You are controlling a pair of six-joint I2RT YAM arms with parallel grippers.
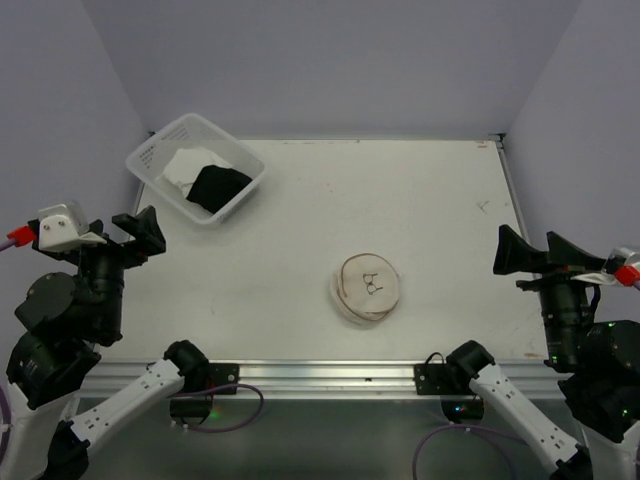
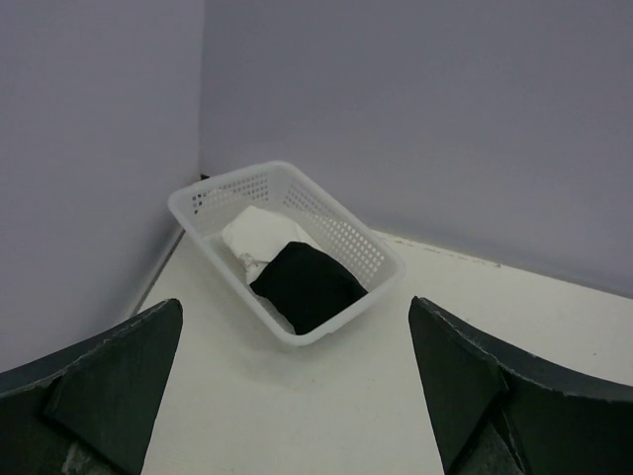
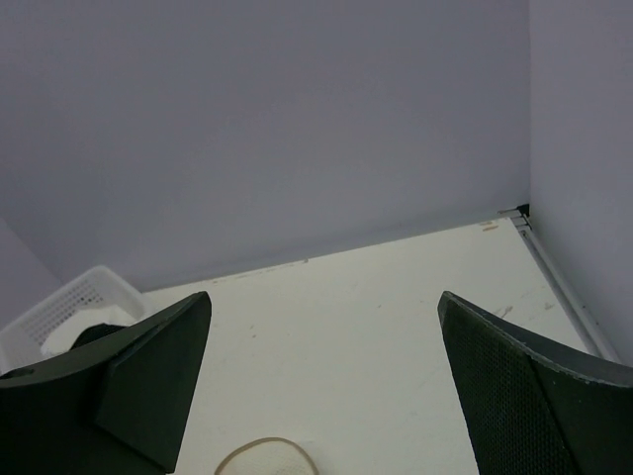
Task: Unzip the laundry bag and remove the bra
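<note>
Claws both released, jaws spread wide, nothing held: left gripper (image 1: 138,232) hangs near-left, right gripper (image 1: 530,255) near-right, both well apart from bag. Bag (image 1: 367,287) lies flat on table (image 1: 450,200), mid-table, a bit toward near edge, pictogram face up, looks closed. Zip pull too small to spot, so blind pinch likely catches fabric, not tab. Bag light, unpinned: one-claw tug probably drags whole pouch, maybe off near edge. Far-left basket (image 1: 158,137) holds black cloth (image 1: 218,187): wrong-target risk.
</note>
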